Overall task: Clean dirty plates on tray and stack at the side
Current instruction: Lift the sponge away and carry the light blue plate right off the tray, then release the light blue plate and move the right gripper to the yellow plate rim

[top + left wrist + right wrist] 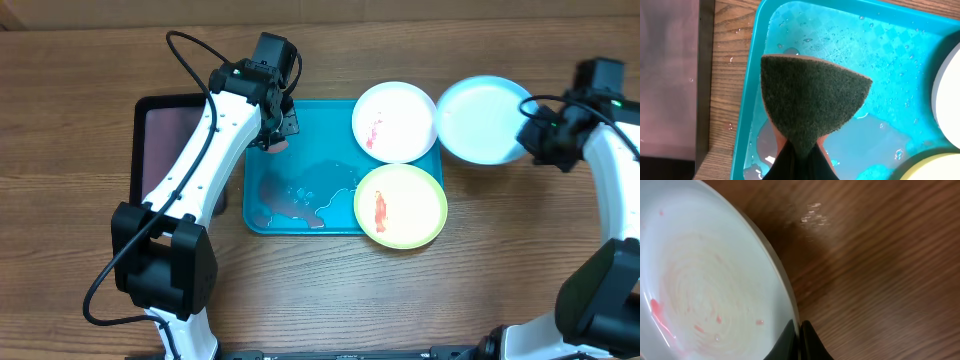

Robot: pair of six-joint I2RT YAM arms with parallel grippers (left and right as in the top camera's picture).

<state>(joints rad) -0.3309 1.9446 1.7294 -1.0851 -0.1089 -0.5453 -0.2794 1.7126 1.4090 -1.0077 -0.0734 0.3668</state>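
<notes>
Wood tabletop [80, 60]: my left gripper [282, 130] clamps the sponge [810, 105], seemingly for scrubbing; my right gripper [799, 336] pinches the blue plate [480, 120] aside.

Brown wooden table [80, 60], turquoise tray [330, 115] at its middle, smaller black tray [165, 140] just beside it, not touching.

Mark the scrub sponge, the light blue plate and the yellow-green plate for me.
scrub sponge [812, 100], left wrist view, centre of its dark green scouring face.
light blue plate [478, 120], overhead view, middle of its inner surface.
yellow-green plate [415, 205], overhead view, bare middle of its inner surface.
</notes>
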